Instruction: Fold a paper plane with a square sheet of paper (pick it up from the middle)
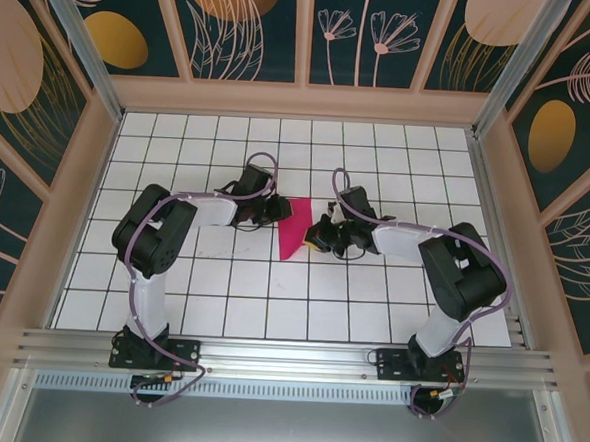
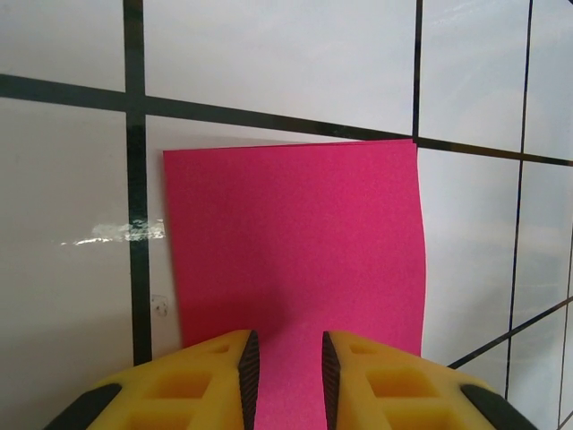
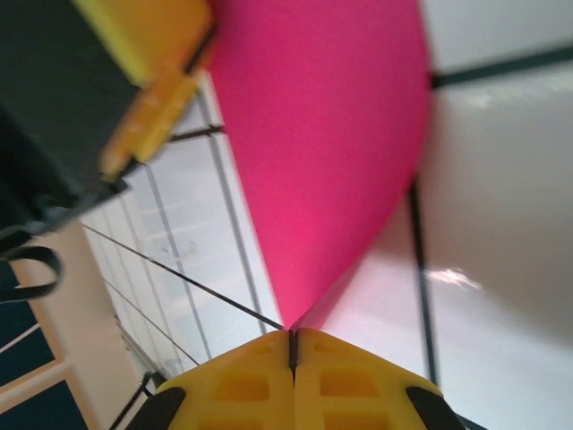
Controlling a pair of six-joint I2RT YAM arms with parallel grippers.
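The square sheet of paper (image 1: 294,229) is magenta-pink and folded into a narrower tall shape near the middle of the grid table. My left gripper (image 1: 273,212) reaches it from the left. In the left wrist view the paper (image 2: 295,242) lies flat under that gripper (image 2: 288,381), whose jaws stand a little apart with pink showing in the gap. My right gripper (image 1: 320,235) comes from the right. Its jaws (image 3: 293,345) are shut on the paper (image 3: 322,134), which narrows to a point between them and lifts off the table there.
The white table with black grid lines (image 1: 370,306) is ringed by peach frame walls (image 1: 100,139). A metal rail (image 1: 287,356) runs along the near edge by both arm bases. One yellow finger of the left gripper (image 3: 157,40) looms close beyond the paper.
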